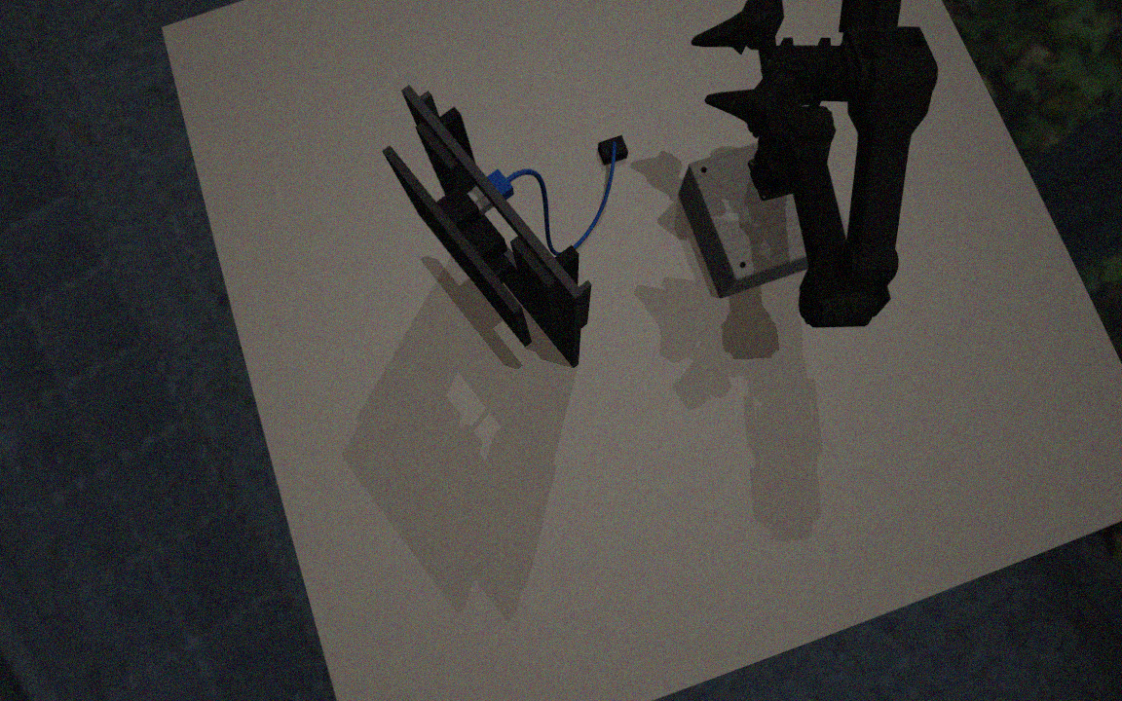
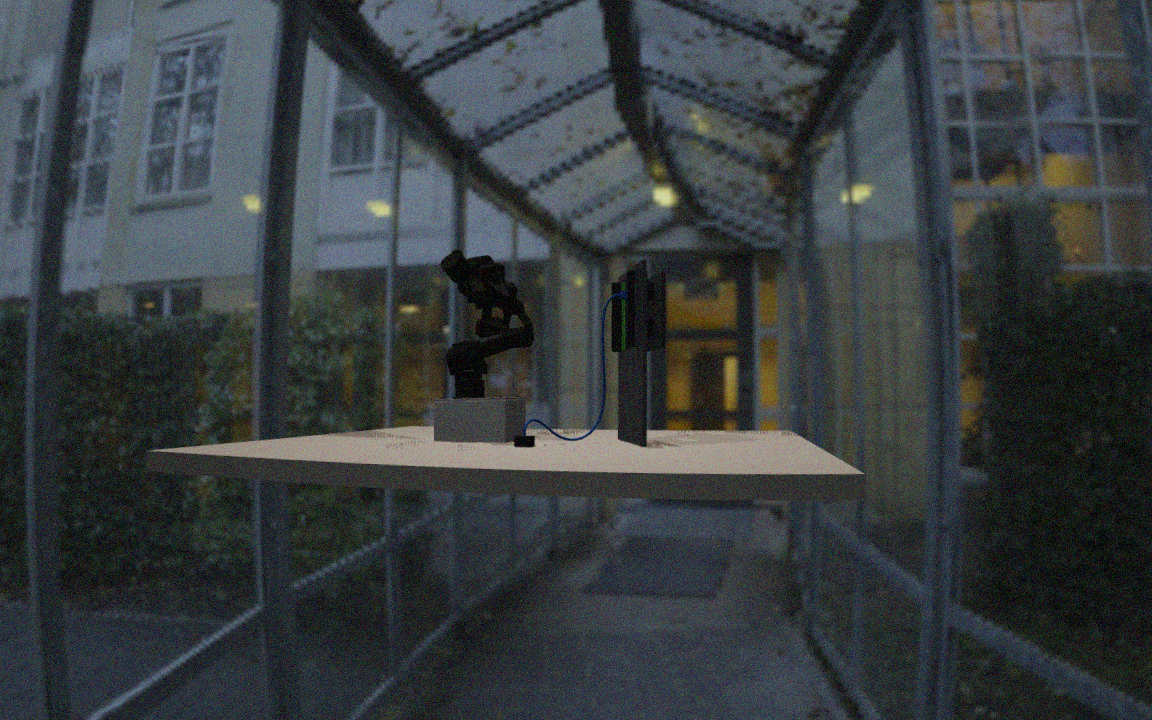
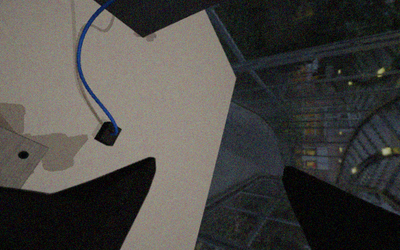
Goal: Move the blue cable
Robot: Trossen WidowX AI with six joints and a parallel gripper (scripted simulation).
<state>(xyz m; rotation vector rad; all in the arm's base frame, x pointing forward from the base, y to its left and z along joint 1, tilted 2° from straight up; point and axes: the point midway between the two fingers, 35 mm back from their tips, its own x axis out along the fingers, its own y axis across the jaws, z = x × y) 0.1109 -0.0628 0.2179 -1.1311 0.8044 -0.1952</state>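
Blue plug (image 1: 499, 184) shows in the top view, not the wrist's

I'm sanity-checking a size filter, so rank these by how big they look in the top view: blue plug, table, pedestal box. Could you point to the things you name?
1. Table (image 1: 652, 540) (image 2: 562, 461) (image 3: 172, 90)
2. Pedestal box (image 1: 727, 235) (image 2: 477, 420) (image 3: 2, 153)
3. Blue plug (image 1: 499, 183)

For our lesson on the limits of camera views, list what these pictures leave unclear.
- CONSOLE label: too dark and small, exterior view.
- Blue plug's tab: too small and dark, top view.
- Blue cable's upper run: cut off by the wrist view's top edge.
- Robot's base box: partly hidden by the arm, top view.
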